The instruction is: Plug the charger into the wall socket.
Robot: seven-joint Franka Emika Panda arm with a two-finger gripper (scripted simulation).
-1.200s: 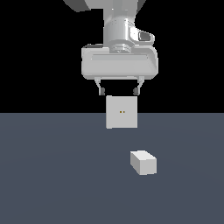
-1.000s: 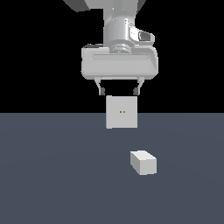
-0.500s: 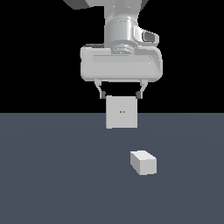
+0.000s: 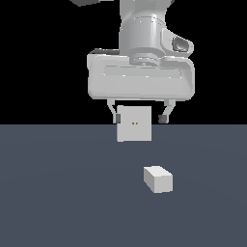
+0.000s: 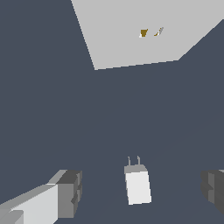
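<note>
Tool [image 4: 141,116], exterior view: fingers spread and empty, hanging high above the tabletop [image 4: 58,193]. Charger [image 4: 157,179] lies on the tabletop, below the tool and toward the exterior view's right; wall socket [image 4: 134,124] stands upright behind it.

Wrist view: charger [image 5: 138,185] sits between the open fingers [image 5: 65,192], its long axis and prongs aimed toward the wall socket [image 5: 140,30], well apart.
</note>
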